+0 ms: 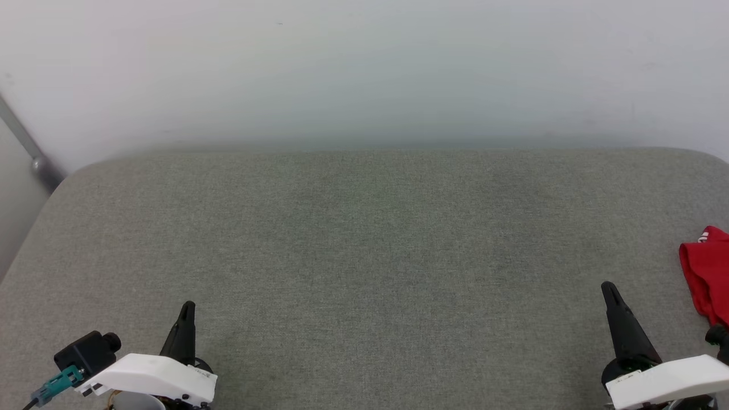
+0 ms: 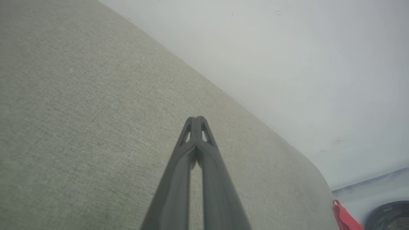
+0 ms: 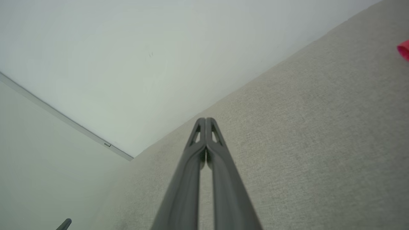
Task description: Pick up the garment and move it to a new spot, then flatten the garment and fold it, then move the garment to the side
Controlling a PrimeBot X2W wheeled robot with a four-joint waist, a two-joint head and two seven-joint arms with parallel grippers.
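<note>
The red garment [image 1: 709,274] lies at the far right edge of the grey fabric surface [image 1: 364,250], cut off by the head view's border; a bit of white shows at its top. A sliver of the garment [image 2: 343,218] shows at the lower right of the left wrist view, and a corner of the garment [image 3: 404,49] at the right edge of the right wrist view. My left gripper [image 1: 187,310] rests at the lower left, shut and empty. My right gripper [image 1: 609,290] stands at the lower right, shut and empty, a short way left of the garment.
A pale wall [image 1: 364,68] rises behind the surface's rounded far edge. A grey bar [image 1: 25,142] slants down the wall at the left. A dark round object [image 2: 389,217] sits beyond the surface's edge in the left wrist view.
</note>
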